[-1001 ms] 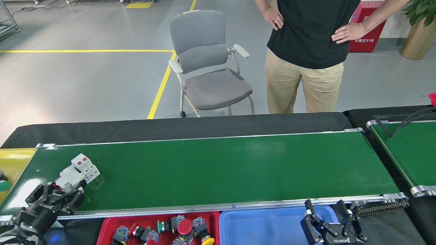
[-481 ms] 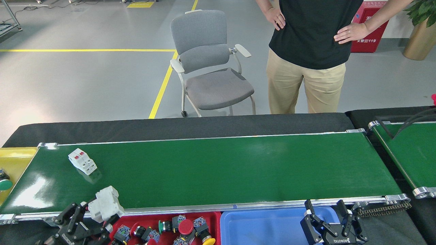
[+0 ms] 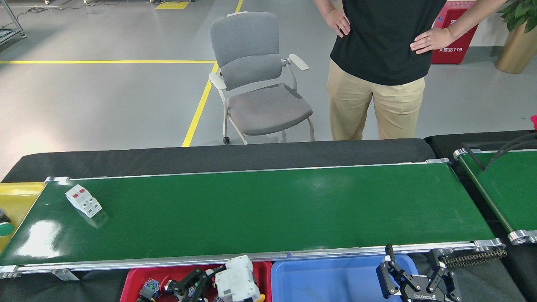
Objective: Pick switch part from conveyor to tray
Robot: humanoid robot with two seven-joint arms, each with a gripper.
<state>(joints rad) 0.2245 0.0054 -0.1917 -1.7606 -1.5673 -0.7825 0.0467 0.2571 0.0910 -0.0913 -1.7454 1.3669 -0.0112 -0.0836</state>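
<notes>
Switch parts are showing up twice as white blocks: one white switch part point(image 3: 83, 200) with red tabs is lying on the conveyor point(image 3: 268, 209) near its left end, and a second white switch block point(image 3: 235, 280) is being held over the red tray point(image 3: 136, 282). Left claw point(image 3: 209, 284) is gripping that second block, its dark fingers closing on the block's left side above a heap of small push-button parts too jumbled to count. Right claw point(image 3: 413, 277) is hanging over the blue tray's point(image 3: 327, 279) right edge with its fingers spread apart and nothing between them.

Two trays are sitting side by side below the conveyor's near rail, red on the left, blue on the right. A yellow bin point(image 3: 14, 201) is touching the belt's left end, and another green belt point(image 3: 503, 188) is showing partly at the right. Black cloth is covering the worktop point(image 3: 218, 157) behind the belt.

Beyond it, one grey chair point(image 3: 256, 79) is standing on the grey floor marked with yellow lines, beside a person point(image 3: 381, 67) standing with hands on hips. A red box and a potted plant are sitting far right.
</notes>
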